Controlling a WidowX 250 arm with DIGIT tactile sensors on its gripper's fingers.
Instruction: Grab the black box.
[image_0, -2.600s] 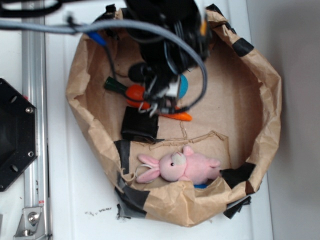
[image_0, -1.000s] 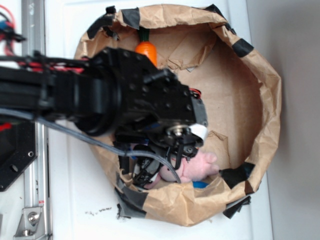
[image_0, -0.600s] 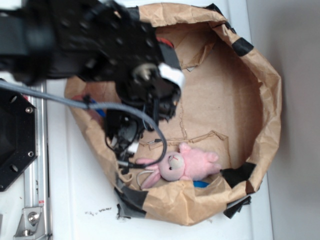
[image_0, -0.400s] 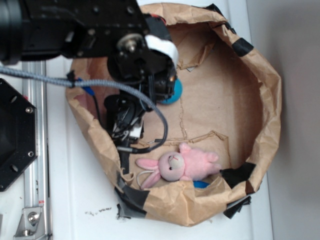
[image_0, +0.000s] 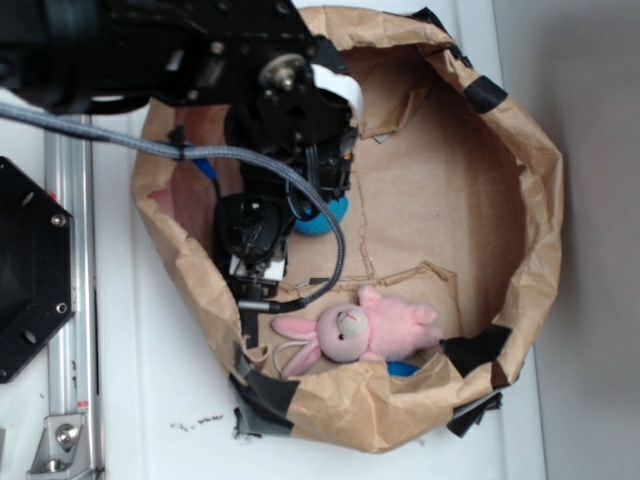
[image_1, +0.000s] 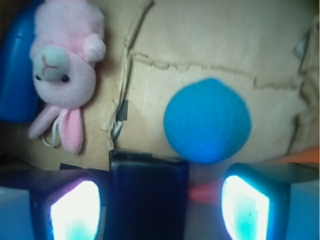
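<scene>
Between the spread, empty hand (image_1: 160, 200) sits the black box (image_1: 148, 192), its lower end cut off.

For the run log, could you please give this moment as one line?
gripper: open, astride black box | not gripped | blue ball beyond | pink bunny left
</scene>
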